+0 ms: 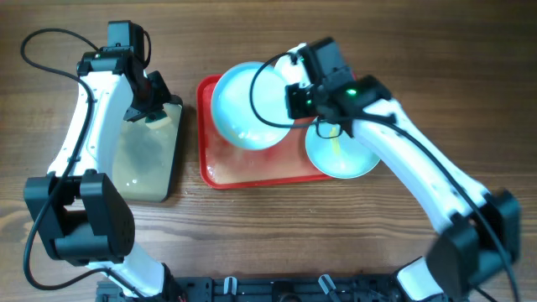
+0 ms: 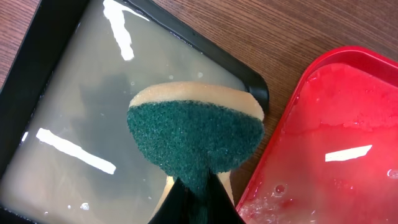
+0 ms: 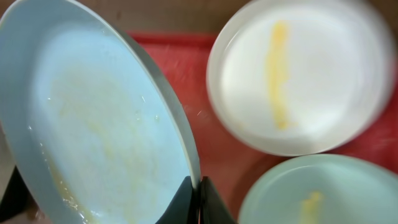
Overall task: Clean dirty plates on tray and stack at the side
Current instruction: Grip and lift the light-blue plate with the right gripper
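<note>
My right gripper (image 1: 295, 102) (image 3: 199, 190) is shut on the rim of a pale blue plate (image 1: 247, 105) (image 3: 93, 118). It holds the plate nearly flat over the left part of the red tray (image 1: 252, 174) (image 3: 208, 118); the plate's face is wet with faint yellowish smears. A white plate (image 3: 298, 74) with a yellow streak and a second pale blue plate (image 3: 323, 193) with a yellow smear lie at the tray's right end; the overhead view shows both of them (image 1: 340, 155). My left gripper (image 1: 153, 107) (image 2: 199, 202) is shut on a green-and-tan sponge (image 2: 196, 134).
A black-rimmed tray (image 1: 151, 159) (image 2: 18, 81) of cloudy soapy water lies left of the red tray, under the sponge. The red tray's wet corner (image 2: 336, 124) sits close beside it. Bare wooden table surrounds both trays.
</note>
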Controlling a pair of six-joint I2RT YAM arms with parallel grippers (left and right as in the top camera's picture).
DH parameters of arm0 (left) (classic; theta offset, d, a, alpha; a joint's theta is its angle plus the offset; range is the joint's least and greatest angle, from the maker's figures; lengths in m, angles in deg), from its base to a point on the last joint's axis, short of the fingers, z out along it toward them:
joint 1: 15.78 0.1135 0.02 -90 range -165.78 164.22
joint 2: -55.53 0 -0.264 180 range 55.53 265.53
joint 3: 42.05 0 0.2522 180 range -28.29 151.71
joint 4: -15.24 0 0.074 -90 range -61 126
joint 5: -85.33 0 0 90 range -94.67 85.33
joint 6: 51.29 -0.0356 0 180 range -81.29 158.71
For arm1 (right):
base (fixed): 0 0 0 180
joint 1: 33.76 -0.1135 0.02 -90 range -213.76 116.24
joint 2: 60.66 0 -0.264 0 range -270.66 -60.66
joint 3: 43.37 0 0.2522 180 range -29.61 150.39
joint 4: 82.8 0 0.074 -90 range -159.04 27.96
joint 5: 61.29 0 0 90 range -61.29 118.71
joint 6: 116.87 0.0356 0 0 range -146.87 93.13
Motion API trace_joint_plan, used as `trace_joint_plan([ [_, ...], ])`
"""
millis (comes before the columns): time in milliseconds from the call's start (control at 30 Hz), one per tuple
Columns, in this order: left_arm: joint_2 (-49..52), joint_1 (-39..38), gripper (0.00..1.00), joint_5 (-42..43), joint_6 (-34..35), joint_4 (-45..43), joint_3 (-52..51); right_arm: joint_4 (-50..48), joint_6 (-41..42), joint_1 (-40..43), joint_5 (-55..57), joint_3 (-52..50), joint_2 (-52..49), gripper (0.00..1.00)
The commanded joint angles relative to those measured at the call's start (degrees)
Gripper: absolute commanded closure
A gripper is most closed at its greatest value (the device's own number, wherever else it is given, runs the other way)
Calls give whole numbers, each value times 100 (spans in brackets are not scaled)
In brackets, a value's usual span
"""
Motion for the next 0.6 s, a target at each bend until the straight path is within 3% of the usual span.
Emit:
trace_joint_plan([
  [0,61,11,96,-74,94,-24,-37,79,-125,-9,1768,101,376,96],
  [167,61,11,96,-74,96,-24,-37,199,-407,-221,2955,101,402,96],
  [400,61,11,96,-74,96,-24,-37,157,-1071,-1572,5165,87,358,96],
  [567,61,11,96,-74,96,-22,-37,-13,-1119,-2267,6798,87,278,96],
])
